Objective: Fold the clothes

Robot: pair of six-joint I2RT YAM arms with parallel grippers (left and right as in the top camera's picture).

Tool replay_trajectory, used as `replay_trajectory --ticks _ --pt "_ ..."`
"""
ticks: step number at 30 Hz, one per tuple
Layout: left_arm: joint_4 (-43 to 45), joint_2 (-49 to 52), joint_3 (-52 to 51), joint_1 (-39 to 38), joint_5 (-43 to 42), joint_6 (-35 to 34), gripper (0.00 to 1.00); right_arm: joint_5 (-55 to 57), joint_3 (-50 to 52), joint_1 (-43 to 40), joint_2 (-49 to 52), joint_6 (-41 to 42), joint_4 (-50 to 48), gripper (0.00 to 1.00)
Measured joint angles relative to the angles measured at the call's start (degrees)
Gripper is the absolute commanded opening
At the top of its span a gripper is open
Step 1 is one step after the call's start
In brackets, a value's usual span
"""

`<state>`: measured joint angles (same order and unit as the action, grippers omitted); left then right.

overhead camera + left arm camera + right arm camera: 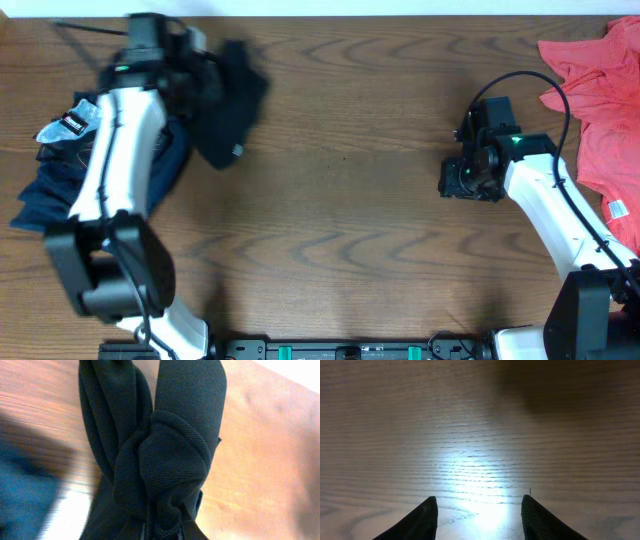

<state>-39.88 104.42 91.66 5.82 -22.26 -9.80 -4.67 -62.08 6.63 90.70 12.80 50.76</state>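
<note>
My left gripper (192, 66) was pinched tight on a wad of the black T-shirt (232, 100), bunched at the far left of the table (340, 240) just beside the navy-blue pile (40, 195). Held in a clump like that, it could have come down twisted or snagged the pile. My right gripper (479, 502) hovered parted and empty over bare wood, with the broad middle open for spreading, the far edge close, and a coral garment (600, 100) crowding the right corner.
</note>
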Motion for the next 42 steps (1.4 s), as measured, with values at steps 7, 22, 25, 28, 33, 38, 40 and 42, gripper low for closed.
replay_trajectory --ticks 7,22,25,28,33,38,40,42 --pt "2.82 -4.24 0.02 11.41 2.1 -5.81 0.06 0.39 0.0 -0.61 0.0 0.0 0.07 0.52" --pt "0.9 -4.09 -3.1 28.06 8.02 -8.33 0.48 0.66 0.0 -0.61 0.0 0.0 0.76 0.53" --pt "-0.35 -3.32 -3.19 30.6 8.68 -8.39 0.99 0.66 0.0 -0.61 0.0 0.0 1.11 0.53" --pt "-1.07 -3.15 -3.19 32.92 8.92 -8.5 0.98 0.68 0.0 -0.61 0.0 -0.02 1.18 0.55" --pt "-1.9 -3.28 -3.19 35.34 7.63 -8.33 0.98 0.76 0.0 -0.61 0.0 0.37 0.44 0.87" --pt "-1.75 -5.62 -3.23 30.67 4.39 -3.72 0.98 -1.16 -0.04 -0.61 0.0 0.15 -8.48 0.97" --pt "-1.95 -7.06 -3.23 25.4 3.78 -0.46 0.98 -2.34 -0.09 -0.61 0.0 0.09 -13.49 0.97" --pt "-3.02 -8.2 -3.23 18.08 3.39 2.8 0.98 -3.08 -0.17 -0.66 0.0 0.15 -17.9 0.97"
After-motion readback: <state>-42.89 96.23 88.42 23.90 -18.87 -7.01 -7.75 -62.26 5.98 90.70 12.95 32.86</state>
